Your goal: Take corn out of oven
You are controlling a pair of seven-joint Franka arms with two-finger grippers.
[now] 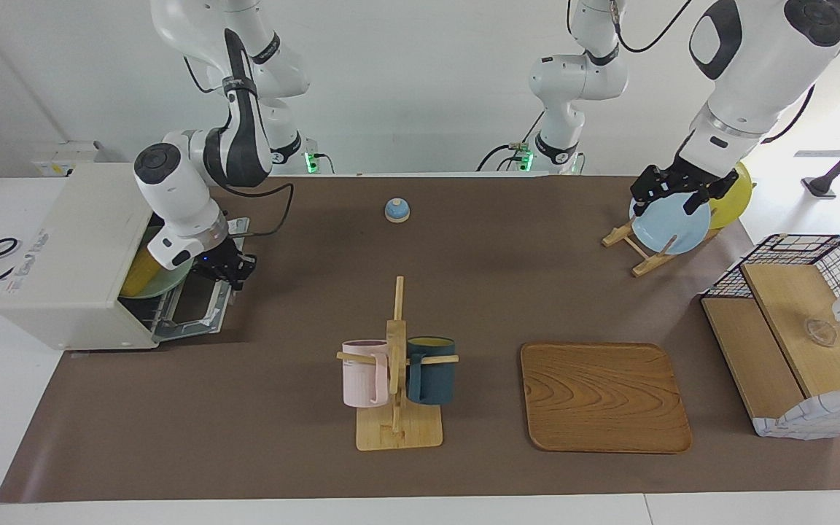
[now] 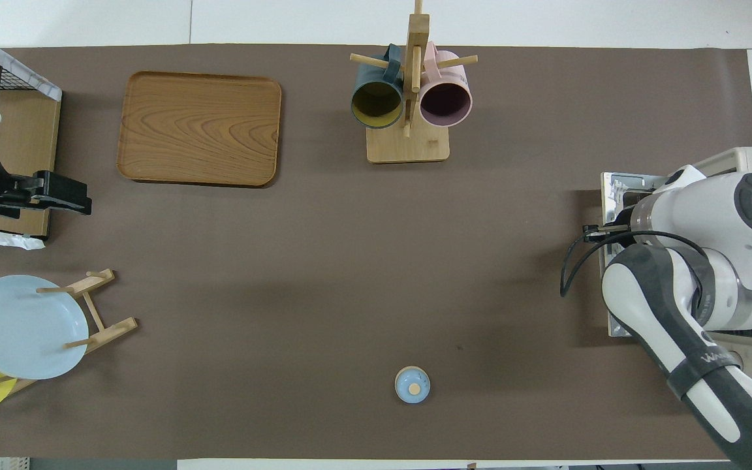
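Observation:
The cream-white oven (image 1: 70, 255) stands at the right arm's end of the table, and its door (image 1: 190, 306) lies swung down, almost flat. Inside, the yellow corn (image 1: 141, 271) rests on a pale green plate (image 1: 172, 281). My right gripper (image 1: 229, 273) is shut on nothing, pressing on the door near its outer edge. From overhead the right arm covers the oven's (image 2: 751, 160) opening, so the corn is hidden there. My left gripper (image 1: 674, 203) waits open and holds nothing, up near the blue plate (image 1: 671, 227) on its rack.
A mug rack (image 1: 397, 364) with a pink and a dark blue mug stands mid-table. Beside it lies a wooden tray (image 1: 604, 397). A small blue bell (image 1: 397, 210) sits near the robots. A yellow plate (image 1: 735, 195) and a wire-framed wooden box (image 1: 799, 328) are at the left arm's end.

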